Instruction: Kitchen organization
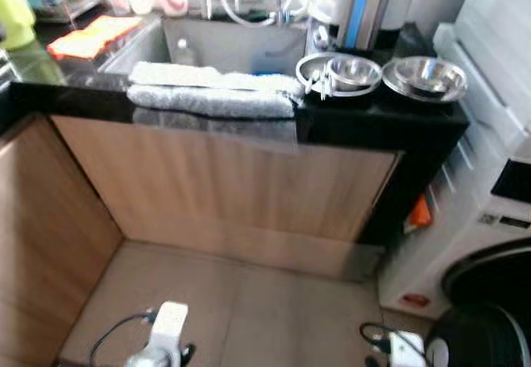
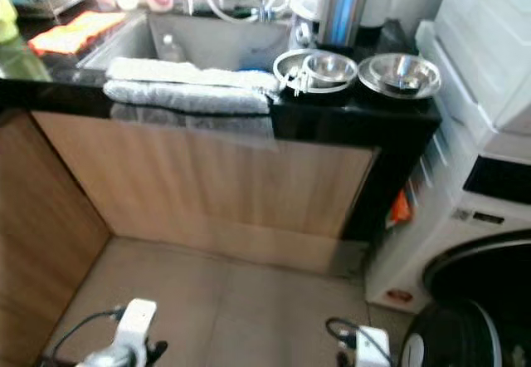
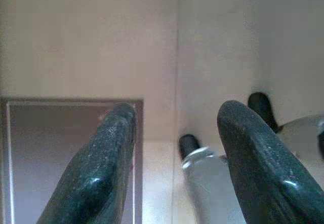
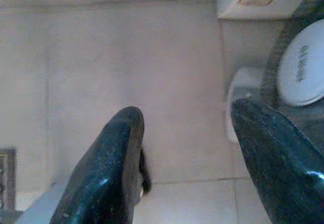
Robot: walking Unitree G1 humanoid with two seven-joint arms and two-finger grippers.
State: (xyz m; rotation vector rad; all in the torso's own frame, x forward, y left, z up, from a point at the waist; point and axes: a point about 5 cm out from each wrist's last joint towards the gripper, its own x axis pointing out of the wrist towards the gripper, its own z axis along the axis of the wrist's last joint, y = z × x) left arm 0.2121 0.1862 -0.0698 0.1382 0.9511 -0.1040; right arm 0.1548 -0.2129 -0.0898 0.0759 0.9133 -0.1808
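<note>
Black countertop is carrying a sink; grey towel is draping its front edge, steel bowls sitting just right. Left gripper and right gripper are hanging over floor tiles, jaws wide, holding nothing.

My left gripper hangs over the pale tiled floor, fingers spread apart and empty. A grey mat lies beneath one finger.
</note>
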